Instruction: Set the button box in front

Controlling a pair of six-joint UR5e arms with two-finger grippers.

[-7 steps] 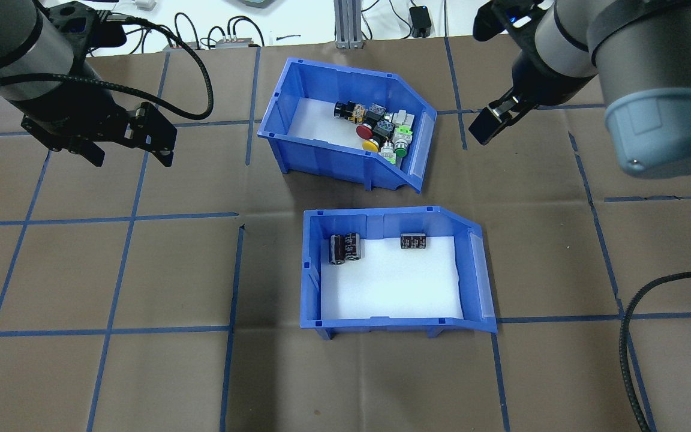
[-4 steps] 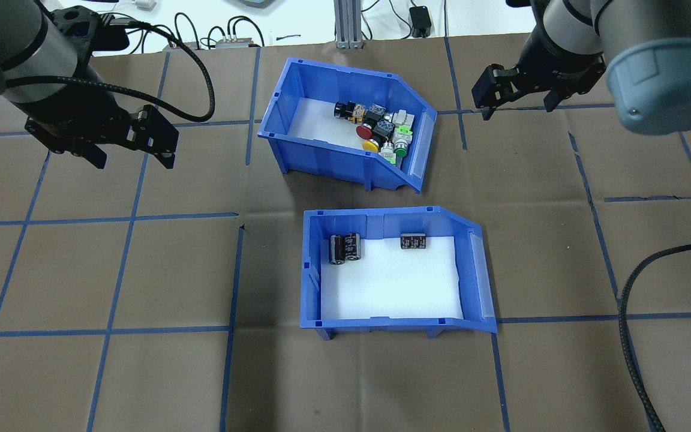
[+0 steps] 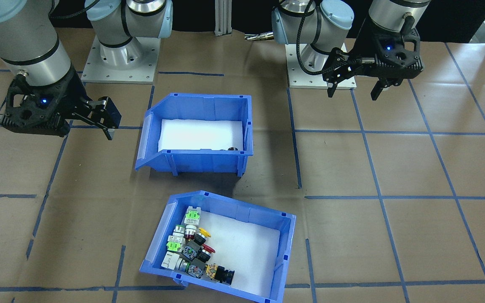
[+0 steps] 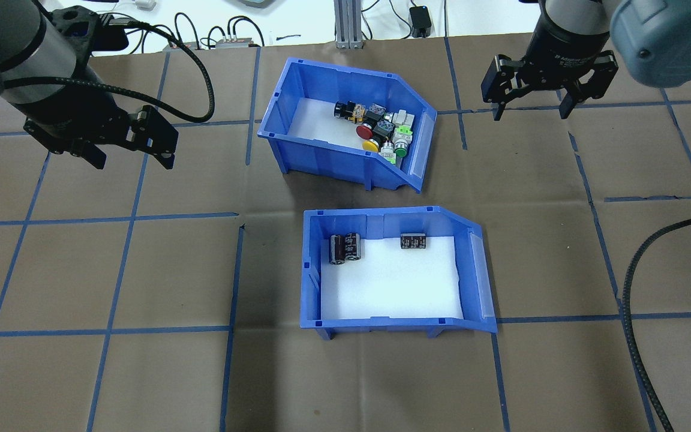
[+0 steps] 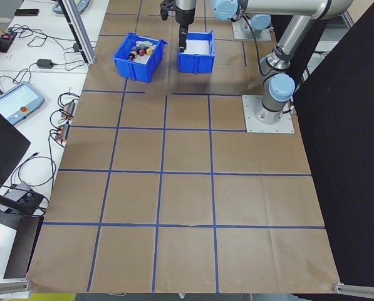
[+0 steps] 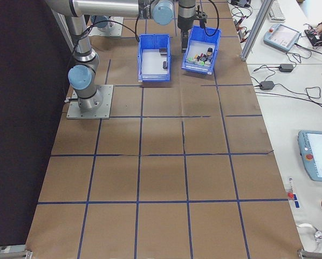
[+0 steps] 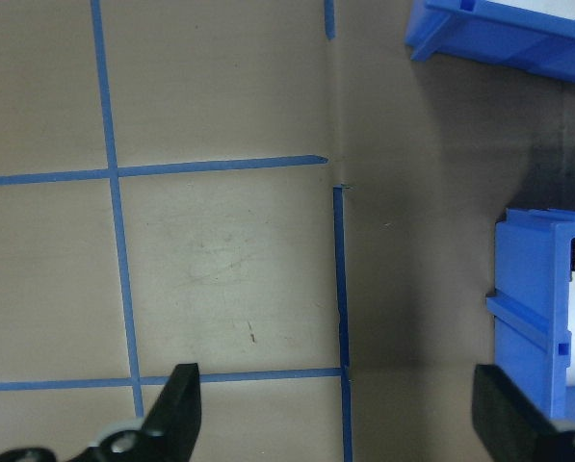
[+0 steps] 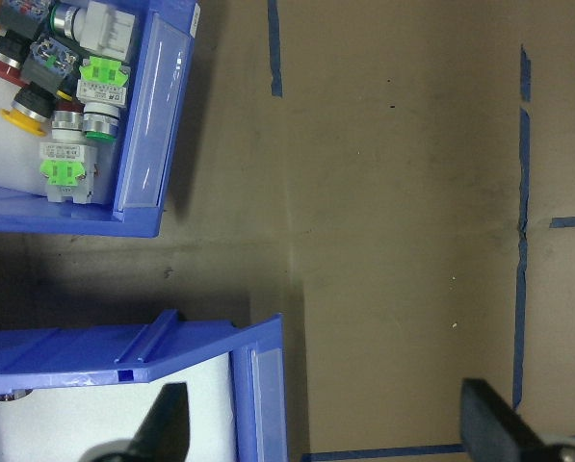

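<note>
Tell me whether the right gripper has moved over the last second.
Yes. In the overhead view the right gripper has swung further right of the button box and up toward the table's far edge, and it has turned so both fingers point down.

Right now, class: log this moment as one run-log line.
left end effector: open, empty | right end effector: open, empty | button box: untouched, beyond capacitor bin

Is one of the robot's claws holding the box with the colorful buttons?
No, the button box sits on the table by itself, and the left gripper and right gripper are both open, away from it.
</note>
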